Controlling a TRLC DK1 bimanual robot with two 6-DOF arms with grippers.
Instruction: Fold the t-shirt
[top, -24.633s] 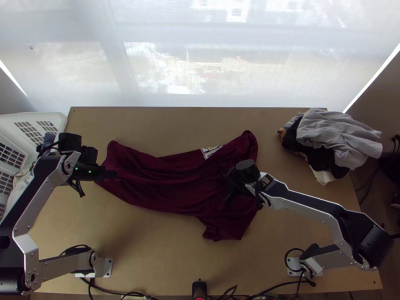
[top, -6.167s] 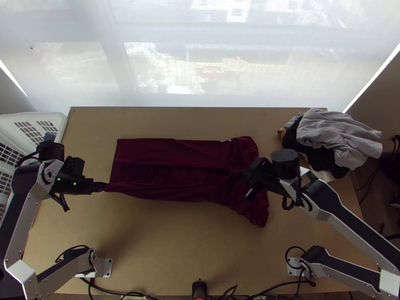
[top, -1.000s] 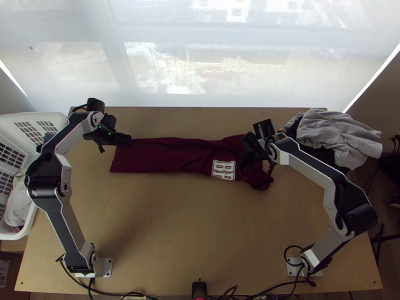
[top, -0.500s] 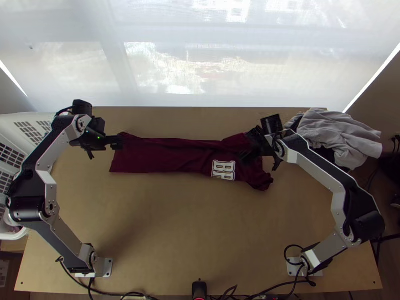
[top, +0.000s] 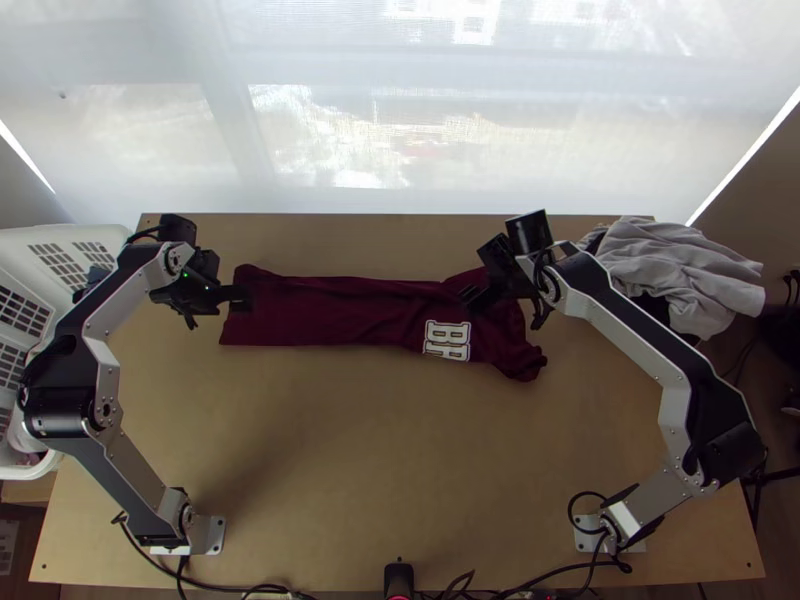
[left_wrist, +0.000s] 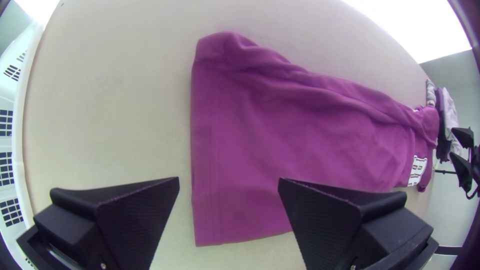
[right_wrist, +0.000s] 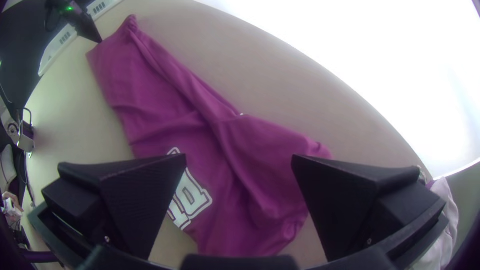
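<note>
Beyond the near stretch of the tabletop (top: 400, 480), the maroon t-shirt (top: 340, 312) lies as a long narrow strip, seemingly folded lengthwise; its long axis runs left to right, roughly parallel with the near edge. White lettering (top: 447, 340) sits along its near side, toward the right end; a bunched bit of cloth, likely a sleeve (top: 528, 362), sticks out at that same end.

The straight hem (left_wrist: 202, 150) closes the left end, and the left gripper (left_wrist: 229, 178) is the nearer one to it; its jaws stand wide apart with nothing between them, over that end of the cloth. The right gripper (right_wrist: 239, 155) is nearer the shoulder end; its jaws are spread and empty too, above the farther side of the cloth. Along the far side the fabric is ruffled, rising to a rumpled corner (left_wrist: 222, 47) by the hem.

The next move probably turns on that axis: one gripper to each end, the far side pinched and smoothed, then the hem carried rightward to shorten the strip; a grip on the top layer alone could open the lengthwise fold. Past the right end lies a pile of clothes (top: 680, 270); off the left end, well apart, stands a white laundry basket (top: 115, 240).
</note>
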